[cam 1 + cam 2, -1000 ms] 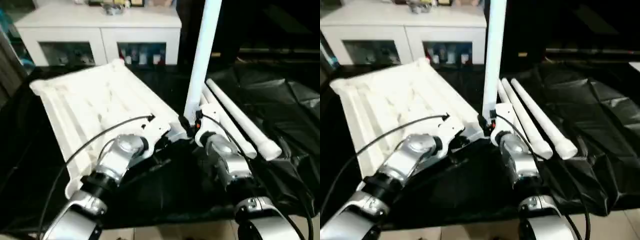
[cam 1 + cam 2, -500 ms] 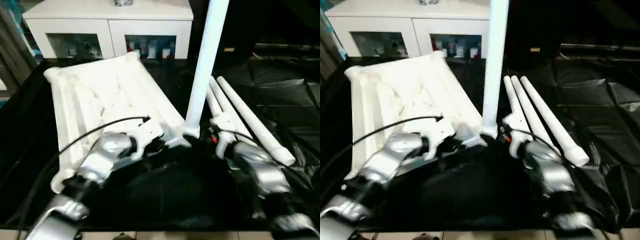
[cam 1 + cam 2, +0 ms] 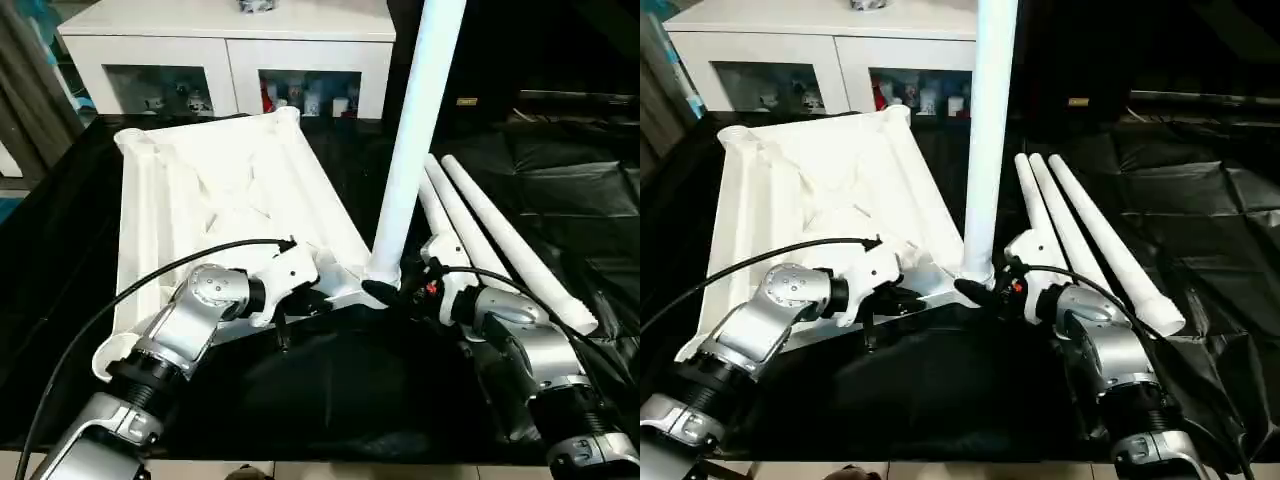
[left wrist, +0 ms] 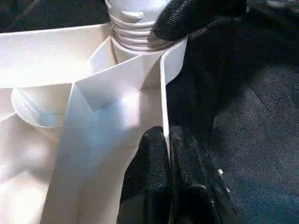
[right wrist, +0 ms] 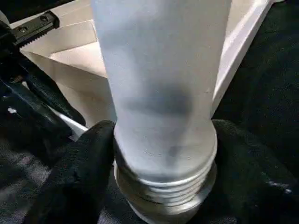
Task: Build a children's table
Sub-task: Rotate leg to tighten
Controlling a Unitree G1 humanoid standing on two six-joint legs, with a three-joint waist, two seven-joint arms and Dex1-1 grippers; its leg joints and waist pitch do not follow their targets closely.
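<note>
The children's table top lies upside down on the black surface, ribbed underside up. One white leg stands nearly upright at its near right corner socket, with threads showing above the socket. My right gripper is shut on this leg just above the threads, one black finger on each side. The left gripper is shut on the top's thin rim wall right beside that corner. Three more legs lie side by side on the right of the top.
A white cabinet with glass doors stands behind the table top. Crumpled black sheeting covers the surface to the right. A black cable arcs from my left forearm over the top's near edge.
The whole picture has shifted as the camera moved. Both grippers keep their holds at the corner, and the leg still stands upright there.
</note>
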